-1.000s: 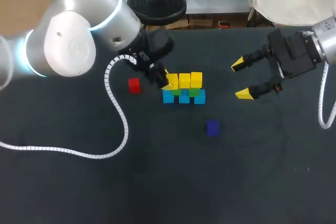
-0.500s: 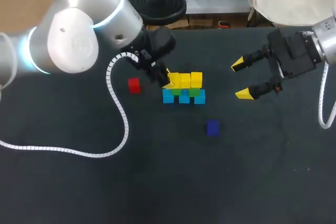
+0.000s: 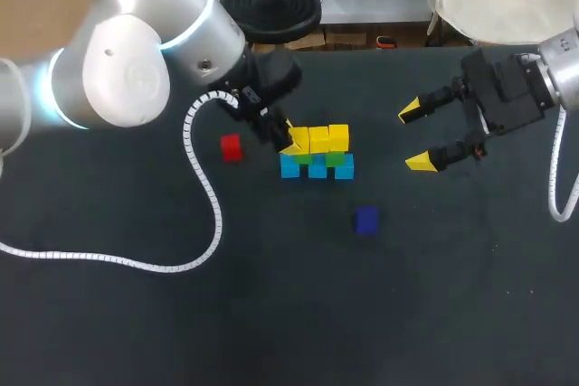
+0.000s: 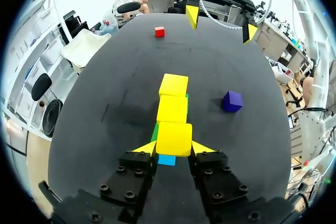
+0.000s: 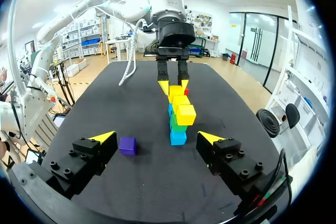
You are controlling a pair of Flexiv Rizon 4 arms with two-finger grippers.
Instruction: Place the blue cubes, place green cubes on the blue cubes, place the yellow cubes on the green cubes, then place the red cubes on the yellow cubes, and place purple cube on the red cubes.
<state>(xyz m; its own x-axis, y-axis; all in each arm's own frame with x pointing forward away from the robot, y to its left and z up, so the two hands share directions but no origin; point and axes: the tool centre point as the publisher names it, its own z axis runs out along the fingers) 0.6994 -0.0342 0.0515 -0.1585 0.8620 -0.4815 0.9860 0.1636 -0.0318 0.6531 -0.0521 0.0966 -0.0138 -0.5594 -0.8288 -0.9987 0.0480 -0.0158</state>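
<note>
Three tiers stand mid-table: blue cubes (image 3: 317,170) on the table (image 3: 136,314), green cubes (image 3: 334,159) on them, and yellow cubes (image 3: 327,138) in a row on top. The end yellow cube (image 4: 174,137), at the nine o'clock end of that row, sits between the fingers of the left pincer (image 4: 172,149). Both yellow tips press its sides, so the jaws stand only as wide as the cube and pinch it. I'd guess the grip is there to steady the cube squarely on the green below it before letting go.

The right pincer (image 3: 414,137) waits out at three o'clock from the stack, well apart, spread wide and holding nothing, likely kept clear of the work. A red cube (image 3: 232,147) lies near the stack at nine o'clock and the purple cube (image 3: 365,220) at five o'clock, both loose on the table for the tiers not yet built.
</note>
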